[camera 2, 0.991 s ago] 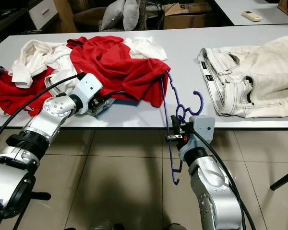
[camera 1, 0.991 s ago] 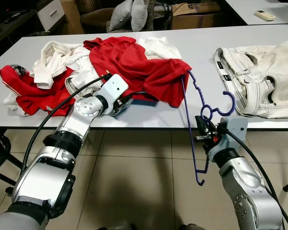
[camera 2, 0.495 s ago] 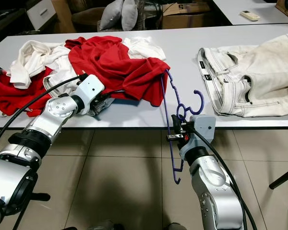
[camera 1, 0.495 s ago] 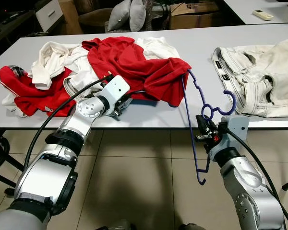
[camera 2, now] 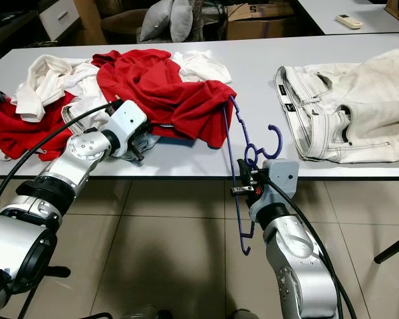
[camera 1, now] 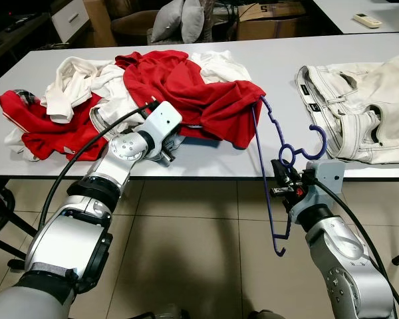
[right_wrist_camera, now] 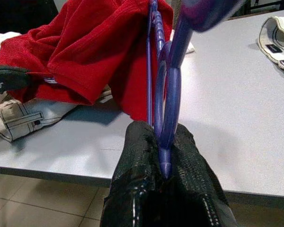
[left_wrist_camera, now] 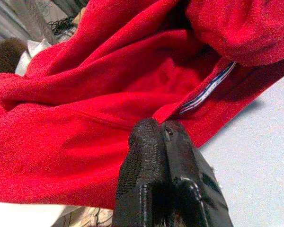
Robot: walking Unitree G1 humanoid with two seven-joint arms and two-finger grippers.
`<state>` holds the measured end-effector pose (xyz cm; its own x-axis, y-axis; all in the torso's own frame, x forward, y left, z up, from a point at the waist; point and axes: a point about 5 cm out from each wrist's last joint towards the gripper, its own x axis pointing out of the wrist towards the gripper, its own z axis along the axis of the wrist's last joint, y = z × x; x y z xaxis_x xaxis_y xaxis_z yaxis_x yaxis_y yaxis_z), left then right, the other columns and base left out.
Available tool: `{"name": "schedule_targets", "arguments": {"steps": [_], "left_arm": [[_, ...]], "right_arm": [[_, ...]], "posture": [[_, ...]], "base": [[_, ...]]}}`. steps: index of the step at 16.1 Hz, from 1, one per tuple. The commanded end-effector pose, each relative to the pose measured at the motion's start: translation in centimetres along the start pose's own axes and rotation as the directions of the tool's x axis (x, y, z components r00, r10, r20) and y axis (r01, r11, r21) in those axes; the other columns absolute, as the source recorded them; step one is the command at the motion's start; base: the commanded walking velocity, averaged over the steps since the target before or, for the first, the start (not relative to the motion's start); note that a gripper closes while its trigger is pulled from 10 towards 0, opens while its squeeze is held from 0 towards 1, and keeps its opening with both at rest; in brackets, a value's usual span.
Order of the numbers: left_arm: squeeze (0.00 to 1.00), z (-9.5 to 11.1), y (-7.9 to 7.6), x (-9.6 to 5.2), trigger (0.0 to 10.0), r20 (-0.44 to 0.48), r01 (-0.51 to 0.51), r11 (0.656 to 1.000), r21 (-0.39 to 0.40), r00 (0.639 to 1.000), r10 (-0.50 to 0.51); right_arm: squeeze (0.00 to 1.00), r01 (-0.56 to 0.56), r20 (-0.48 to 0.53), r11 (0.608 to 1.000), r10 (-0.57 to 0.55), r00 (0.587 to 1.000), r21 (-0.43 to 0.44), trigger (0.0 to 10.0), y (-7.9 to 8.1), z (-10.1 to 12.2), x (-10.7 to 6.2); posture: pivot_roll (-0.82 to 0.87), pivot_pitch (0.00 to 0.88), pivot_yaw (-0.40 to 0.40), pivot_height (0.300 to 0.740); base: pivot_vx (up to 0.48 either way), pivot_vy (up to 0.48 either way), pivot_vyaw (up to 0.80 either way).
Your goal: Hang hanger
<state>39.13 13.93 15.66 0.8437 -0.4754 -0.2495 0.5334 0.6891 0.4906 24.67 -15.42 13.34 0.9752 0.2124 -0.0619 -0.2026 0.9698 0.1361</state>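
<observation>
A purple plastic hanger hangs over the table's front edge, one shoulder tip tucked into a red garment. My right gripper is just in front of the table edge, shut on the hanger's neck under the hook; the right wrist view shows the neck pinched between its fingers. My left gripper sits at the red garment's lower edge on the table. Its fingers are pressed together with the red hem at their tips.
The white table carries a heap of white and red clothes on the left and pale jeans on the right. A denim piece lies under the red garment. Grey cushions and a cardboard box stand behind. Tiled floor lies below.
My left arm has shifted slightly toward the red garment, its wrist now closer to the hem. The right gripper and the hanger have stayed put.
</observation>
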Motion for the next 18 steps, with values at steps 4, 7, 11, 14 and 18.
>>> {"name": "schedule_targets", "arguments": {"steps": [4, 7, 11, 14, 18], "left_arm": [[0.00, 0.0, 0.6, 0.0, 0.0, -0.003, -0.022, 0.997, -0.079, 1.000, 0.021], [0.00, 3.4, 2.6, 0.0, 0.0, 0.158, -0.036, 0.967, -0.250, 0.984, 0.077], [0.00, 8.2, 5.0, -0.4, 0.0, 0.314, -0.027, 0.958, -0.284, 0.942, 0.119], [0.00, 9.5, 5.1, -0.2, 0.0, 0.341, -0.006, 0.959, -0.282, 0.934, 0.106], [0.00, 9.9, 4.8, -0.1, 0.0, 0.342, -0.003, 0.969, -0.248, 0.935, 0.090]], "right_arm": [[0.00, -0.010, 0.025, 1.000, 0.010, 1.000, -0.018, 10.0, 0.1, 0.5, 0.2], [0.00, 0.033, -0.259, 0.970, -0.097, 0.961, -0.240, 10.0, -3.6, -2.9, -2.0], [0.00, -0.156, -0.412, 0.943, 0.022, 0.911, -0.293, 10.0, -6.1, -2.5, -6.8], [0.00, -0.334, -0.464, 0.905, 0.185, 0.866, -0.264, 10.0, -5.7, -0.9, -8.9], [0.00, -0.459, -0.566, 0.869, 0.288, 0.773, -0.184, 10.0, -6.0, 1.3, -12.4]], "posture": [[-0.01, 0.009, 0.116, 0.740], [-0.01, 0.008, 0.113, 0.740], [-0.01, 0.007, 0.120, 0.740], [-0.02, 0.002, 0.126, 0.740], [-0.02, 0.000, 0.134, 0.740]], "base": [[0.000, 0.000, 0.00], [0.000, 0.000, 0.00], [0.000, 0.000, 0.00], [0.000, 0.000, 0.00], [0.000, 0.000, 0.00]]}}
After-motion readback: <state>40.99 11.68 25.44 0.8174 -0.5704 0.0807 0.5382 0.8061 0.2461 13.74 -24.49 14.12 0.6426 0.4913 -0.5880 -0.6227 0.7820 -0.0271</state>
